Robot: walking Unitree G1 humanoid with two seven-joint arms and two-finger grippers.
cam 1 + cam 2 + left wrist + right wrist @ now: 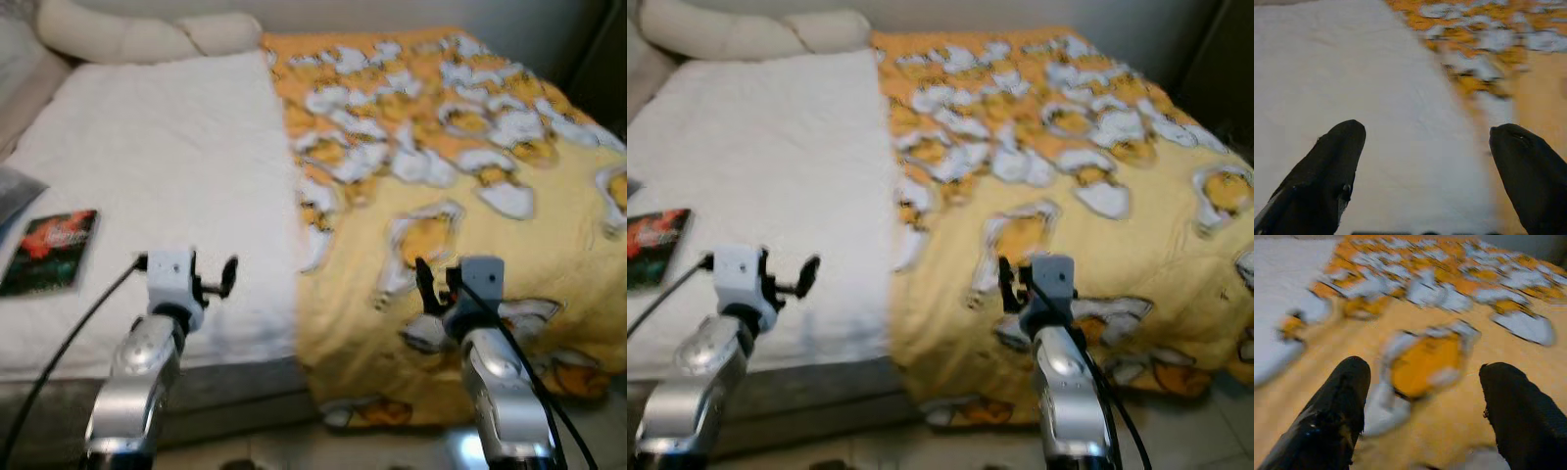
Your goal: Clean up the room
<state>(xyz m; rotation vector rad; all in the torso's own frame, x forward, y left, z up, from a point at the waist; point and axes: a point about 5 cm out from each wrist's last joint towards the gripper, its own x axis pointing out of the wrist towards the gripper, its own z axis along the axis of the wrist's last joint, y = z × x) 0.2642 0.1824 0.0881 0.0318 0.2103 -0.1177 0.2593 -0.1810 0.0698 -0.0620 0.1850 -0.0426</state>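
Both grippers hover spread apart and empty: left gripper (216, 279) over the white sheet (167, 166), right gripper (436, 284) over the rumpled yellow blanket (509, 235). Grabbing only one loose fold could bunch it further.

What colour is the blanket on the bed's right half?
Yellow-orange blanket with white cartoon figures, clearest in the left eye view.

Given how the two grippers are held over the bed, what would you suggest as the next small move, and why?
Probably ease the right gripper down onto the yellow blanket. Both grippers are open and hold nothing; the right one hangs over the front middle of the blanket, which leaves the white sheet bare. The left gripper hangs over the sheet, and the book lies further to its left.
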